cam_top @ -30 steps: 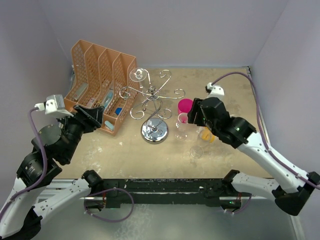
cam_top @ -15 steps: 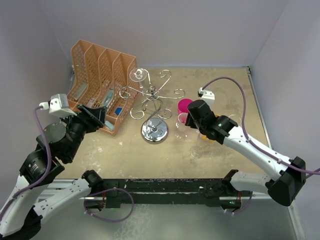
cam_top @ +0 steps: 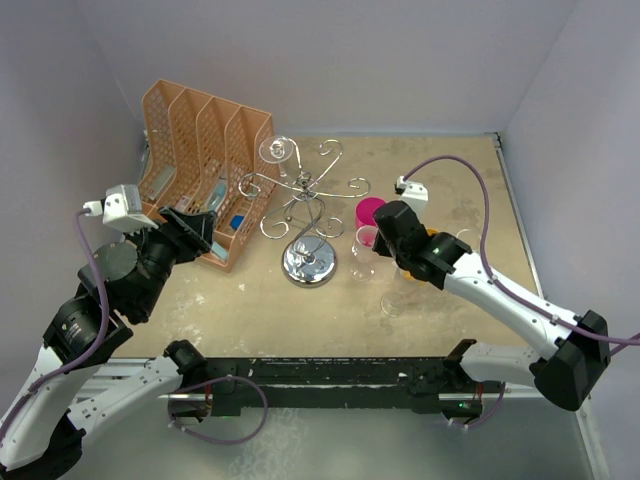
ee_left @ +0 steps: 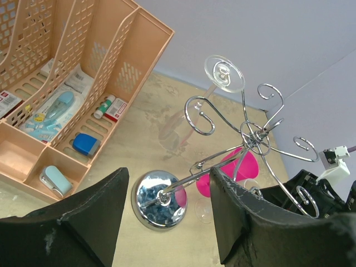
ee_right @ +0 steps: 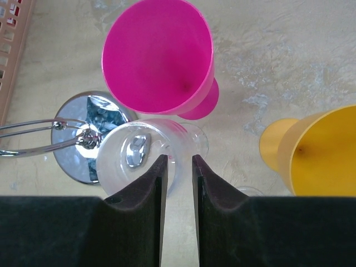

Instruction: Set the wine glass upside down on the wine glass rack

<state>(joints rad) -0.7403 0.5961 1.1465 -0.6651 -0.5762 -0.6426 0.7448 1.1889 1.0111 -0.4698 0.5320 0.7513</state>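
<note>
The chrome wine glass rack (cam_top: 303, 196) stands mid-table on its round base (ee_left: 160, 198). One clear glass (ee_left: 223, 73) hangs upside down on a far arm. A second clear wine glass (ee_right: 139, 153) stands upright right of the base, in front of a pink glass (ee_right: 158, 55). My right gripper (ee_right: 178, 161) is over it from above. Its fingers stand a narrow gap apart, one either side of the bowl's rim wall, closing. My left gripper (ee_left: 169, 177) hovers partly open and empty beside the orange organizer, facing the rack.
An orange file organizer (cam_top: 195, 170) with small items stands at the back left. A yellow glass (ee_right: 320, 153) stands right of the clear one. Another clear glass (cam_top: 393, 303) stands nearer the front edge. Purple walls close in the table on three sides.
My right gripper has come left and down onto the clear wine glass, and its jaws have narrowed a lot. The left arm has shifted slightly, still open.
</note>
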